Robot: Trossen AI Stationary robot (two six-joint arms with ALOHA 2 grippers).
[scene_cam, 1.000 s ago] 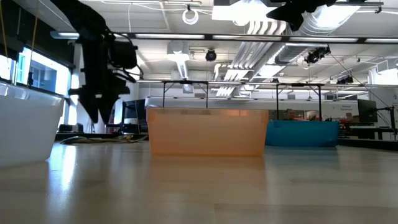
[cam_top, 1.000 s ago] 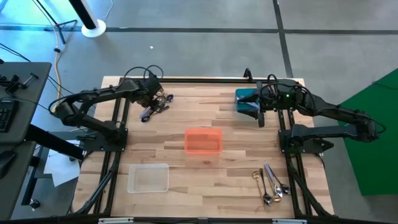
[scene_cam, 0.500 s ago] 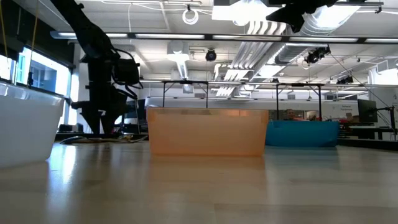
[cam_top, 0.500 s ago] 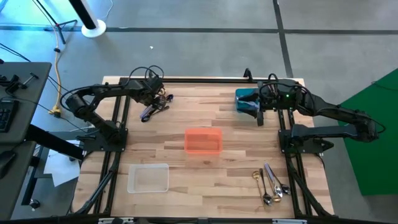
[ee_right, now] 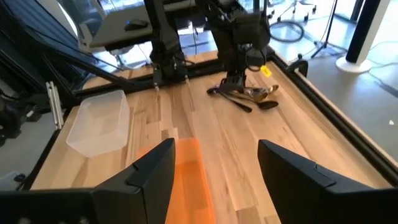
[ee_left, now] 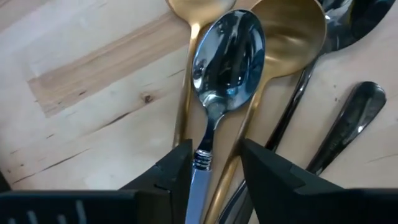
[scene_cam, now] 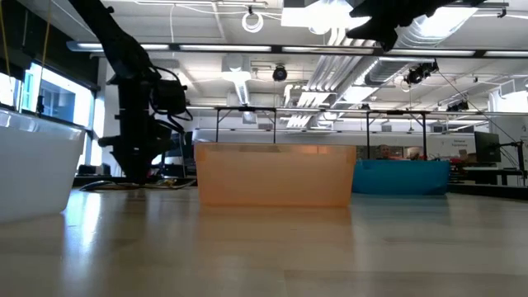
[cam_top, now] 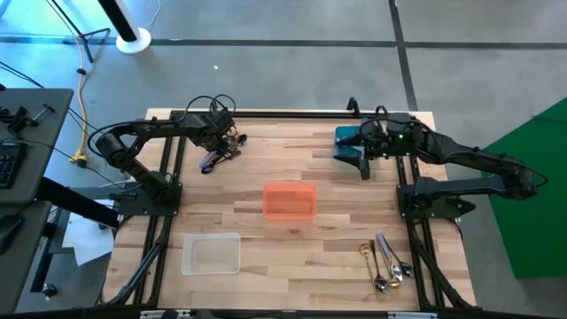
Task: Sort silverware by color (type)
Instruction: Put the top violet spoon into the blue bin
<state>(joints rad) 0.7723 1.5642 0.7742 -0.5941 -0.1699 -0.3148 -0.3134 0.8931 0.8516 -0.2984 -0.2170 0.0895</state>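
Observation:
A pile of silverware (cam_top: pixel 215 157) lies at the table's far left: a silver spoon (ee_left: pixel 227 56) on top of gold spoons (ee_left: pixel 289 37), with black pieces (ee_left: pixel 357 112) beside them. My left gripper (ee_left: pixel 214 165) points down into this pile, open. Its fingers stand on either side of the silver spoon's neck (ee_left: pixel 208 134), and a gold handle lies in the gap too. My right gripper (ee_right: pixel 214 165) is open and holds nothing, raised by the blue bin (cam_top: pixel 348 142) at the far right. My left gripper comes at the silver spoon from above, its fingers across the handle just below the bowl. One fingertip (ee_left: pixel 180 165) stands right against the handle's collar (ee_left: pixel 202 158). I cannot tell whether it touches. The spoon lies flat on the pile.
An orange bin (cam_top: pixel 289 200) stands mid-table and a clear bin (cam_top: pixel 211 253) near the front left. A second group of silver and gold pieces (cam_top: pixel 386 261) lies at the near right. The wood between the bins is bare.
My left gripper has come down onto the pile of silverware at the far left and now stands low over the table. The silverware has not moved.

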